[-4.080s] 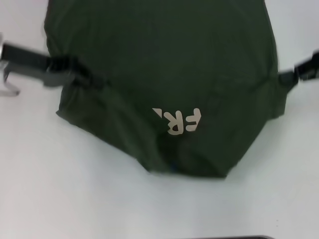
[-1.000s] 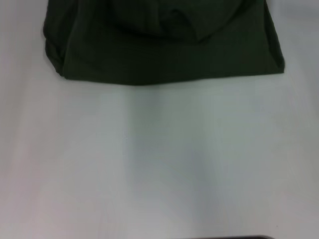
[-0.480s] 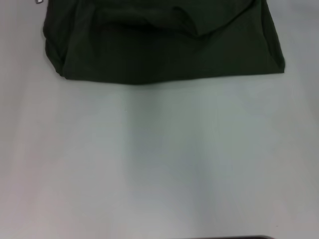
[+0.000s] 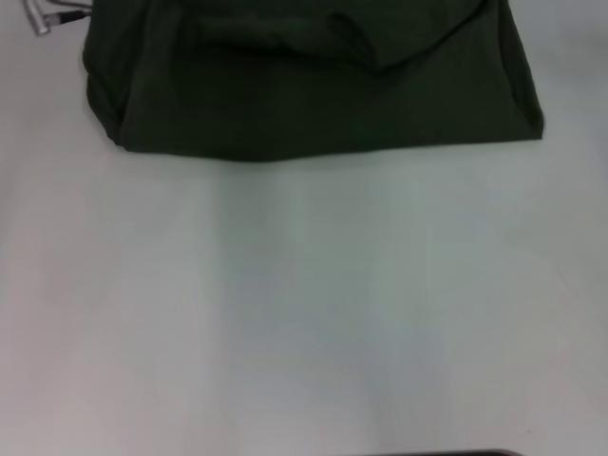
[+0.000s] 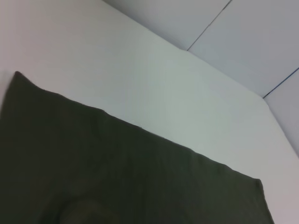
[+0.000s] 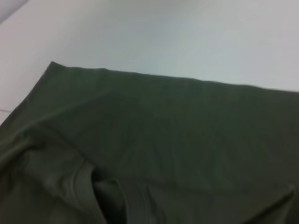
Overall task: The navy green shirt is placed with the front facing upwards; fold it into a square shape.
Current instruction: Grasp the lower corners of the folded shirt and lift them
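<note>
Now shirt [image 4: 313,95] folded, lettering hidden, plain side up, far end of table [image 4: 304,313]. Left gripper [image 4: 43,16] just beside shirt's left corner; finger state unclear. Right gripper unseen. Fold likely near done.

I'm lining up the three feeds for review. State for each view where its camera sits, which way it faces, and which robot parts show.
Head view: on the robot's head, facing forward and down at the navy green shirt on the white table; a metal bit of the left gripper shows.
Left wrist view: above the shirt, facing its edge; no robot parts.
Right wrist view: above the shirt; no robot parts.
All share the shirt.
</note>
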You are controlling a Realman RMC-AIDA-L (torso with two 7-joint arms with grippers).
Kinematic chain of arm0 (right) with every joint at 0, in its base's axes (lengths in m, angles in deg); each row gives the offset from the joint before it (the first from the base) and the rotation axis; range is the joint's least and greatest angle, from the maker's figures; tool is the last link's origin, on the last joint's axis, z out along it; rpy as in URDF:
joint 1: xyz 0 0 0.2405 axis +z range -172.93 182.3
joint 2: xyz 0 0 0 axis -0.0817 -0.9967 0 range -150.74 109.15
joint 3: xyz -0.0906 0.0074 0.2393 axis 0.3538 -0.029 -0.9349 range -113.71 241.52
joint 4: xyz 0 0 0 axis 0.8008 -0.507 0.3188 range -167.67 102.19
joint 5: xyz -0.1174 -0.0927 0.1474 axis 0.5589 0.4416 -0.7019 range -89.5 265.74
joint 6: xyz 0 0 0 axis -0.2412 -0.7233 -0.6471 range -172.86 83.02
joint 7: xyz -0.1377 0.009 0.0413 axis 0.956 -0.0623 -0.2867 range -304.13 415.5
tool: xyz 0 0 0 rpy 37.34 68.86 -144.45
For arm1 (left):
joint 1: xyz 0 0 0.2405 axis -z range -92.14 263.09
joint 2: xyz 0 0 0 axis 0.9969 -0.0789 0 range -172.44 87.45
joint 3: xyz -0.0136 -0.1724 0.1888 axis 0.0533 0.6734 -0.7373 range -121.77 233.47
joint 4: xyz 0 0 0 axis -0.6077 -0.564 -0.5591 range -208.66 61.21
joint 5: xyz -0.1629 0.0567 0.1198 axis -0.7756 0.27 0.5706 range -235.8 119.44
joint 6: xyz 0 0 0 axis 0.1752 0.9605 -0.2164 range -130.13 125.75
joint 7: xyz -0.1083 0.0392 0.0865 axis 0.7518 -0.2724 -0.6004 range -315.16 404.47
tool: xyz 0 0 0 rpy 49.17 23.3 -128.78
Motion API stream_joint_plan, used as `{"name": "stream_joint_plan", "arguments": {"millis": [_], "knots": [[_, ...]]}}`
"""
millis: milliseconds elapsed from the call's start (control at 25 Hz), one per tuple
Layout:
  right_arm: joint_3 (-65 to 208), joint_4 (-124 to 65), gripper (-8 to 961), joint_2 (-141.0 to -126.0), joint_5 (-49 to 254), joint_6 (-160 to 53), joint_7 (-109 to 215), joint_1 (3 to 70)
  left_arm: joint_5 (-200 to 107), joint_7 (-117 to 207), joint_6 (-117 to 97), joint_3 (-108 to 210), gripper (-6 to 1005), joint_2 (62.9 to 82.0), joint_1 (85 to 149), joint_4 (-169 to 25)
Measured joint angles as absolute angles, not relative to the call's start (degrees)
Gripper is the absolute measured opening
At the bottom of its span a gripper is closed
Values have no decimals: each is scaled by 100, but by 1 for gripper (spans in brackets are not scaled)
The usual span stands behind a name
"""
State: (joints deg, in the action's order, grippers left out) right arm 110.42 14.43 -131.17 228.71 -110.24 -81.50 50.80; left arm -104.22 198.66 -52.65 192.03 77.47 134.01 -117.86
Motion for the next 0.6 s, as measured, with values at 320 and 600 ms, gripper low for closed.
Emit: {"name": "stream_joint_plan", "arguments": {"millis": [320, 600], "knots": [[10734, 2883, 907, -13645, 21321, -11692, -7067, 3250, -11108, 19770, -5893, 19199, 724, 7811, 12361, -12581], [10408, 2805, 903, -13782, 20599, -12271, -6182, 2461, -11192, 19271, -6213, 19199, 724, 7873, 11995, -12683]]}}
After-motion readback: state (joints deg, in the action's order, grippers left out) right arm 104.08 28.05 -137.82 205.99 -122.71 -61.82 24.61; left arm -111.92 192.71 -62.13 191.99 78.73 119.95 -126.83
